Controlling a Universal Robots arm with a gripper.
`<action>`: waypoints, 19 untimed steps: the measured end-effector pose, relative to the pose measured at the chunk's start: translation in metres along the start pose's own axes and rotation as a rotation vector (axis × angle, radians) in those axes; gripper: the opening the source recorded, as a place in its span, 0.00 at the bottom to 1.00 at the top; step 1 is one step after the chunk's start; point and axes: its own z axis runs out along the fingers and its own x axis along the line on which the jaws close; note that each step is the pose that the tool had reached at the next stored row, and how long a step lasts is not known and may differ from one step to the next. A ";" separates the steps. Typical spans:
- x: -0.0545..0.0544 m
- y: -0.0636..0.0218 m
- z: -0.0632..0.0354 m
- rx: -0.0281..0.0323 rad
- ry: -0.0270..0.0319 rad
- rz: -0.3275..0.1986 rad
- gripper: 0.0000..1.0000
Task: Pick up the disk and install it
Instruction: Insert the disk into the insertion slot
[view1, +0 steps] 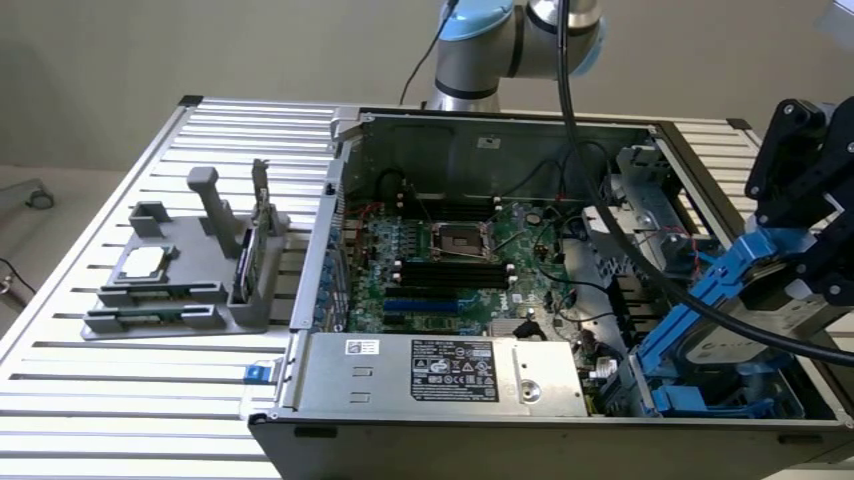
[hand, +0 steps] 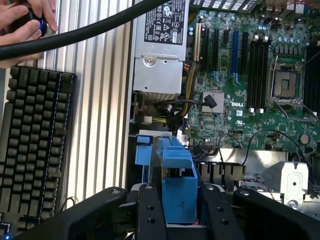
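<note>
**Disk gripped at the drive bay**

At the exterior view's left, a grey plastic fixture tray (view1: 174, 318) on the slatted aluminium table (view1: 80, 400) holds a small silver square chip (view1: 143, 262). In the centre, the open grey metal computer case (view1: 534, 450) contains a green motherboard (view1: 454, 270) and a silver power supply box (view1: 441, 370). At lower right, the black gripper (view1: 794, 270) is clamped on the silver-grey disk in its blue carrier (view1: 750, 258), which is tilted over the case's drive bay.
</note>
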 end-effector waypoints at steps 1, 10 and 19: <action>0.000 -0.0008 -0.0001 -0.0007 0.0002 -0.002 0.33; 0.001 -0.0033 0.0050 -0.0032 0.0021 -0.015 0.33; 0.002 -0.0040 0.0087 -0.0116 0.0018 -0.021 0.33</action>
